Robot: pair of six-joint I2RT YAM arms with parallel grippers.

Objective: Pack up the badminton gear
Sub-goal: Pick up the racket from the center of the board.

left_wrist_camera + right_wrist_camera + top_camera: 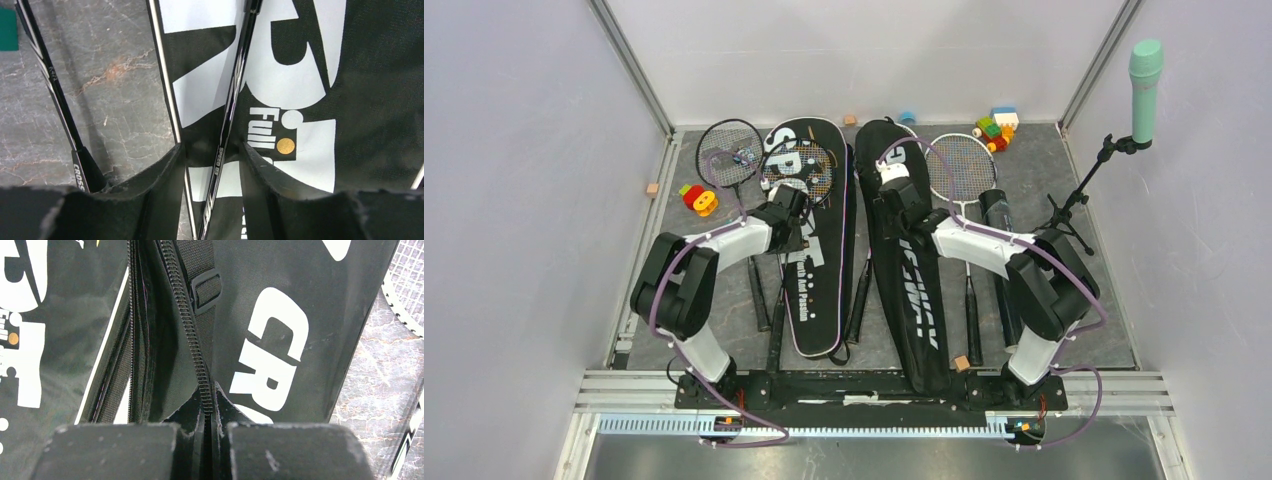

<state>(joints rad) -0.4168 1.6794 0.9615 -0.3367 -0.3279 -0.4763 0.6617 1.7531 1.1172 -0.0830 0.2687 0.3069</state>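
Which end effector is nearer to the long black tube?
Right. The right end effector pinches the black CROSSWAY racket bag, left of the long black tube; the left end effector is farther left, over the black SPORT bag.

Black tube (pixel 994 210), three o'clock overhead: middle stretch hidden under right arm (pixel 984 245). CROSSWAY bag (pixel 310 300) lettering cut off at six o'clock, right wrist view.

On the left racket bag (pixel 370 100) I read "Full" in white. From above, its head end shows "SP", and the smaller line down its middle is too blurred for me. The racket shaft (pixel 220 159) lying across it says "SPEED", then what may be a number. The second racket (pixel 80 172) reads "CROSS" at its handle cone. The right racket bag (pixel 280 335) shows "CR".
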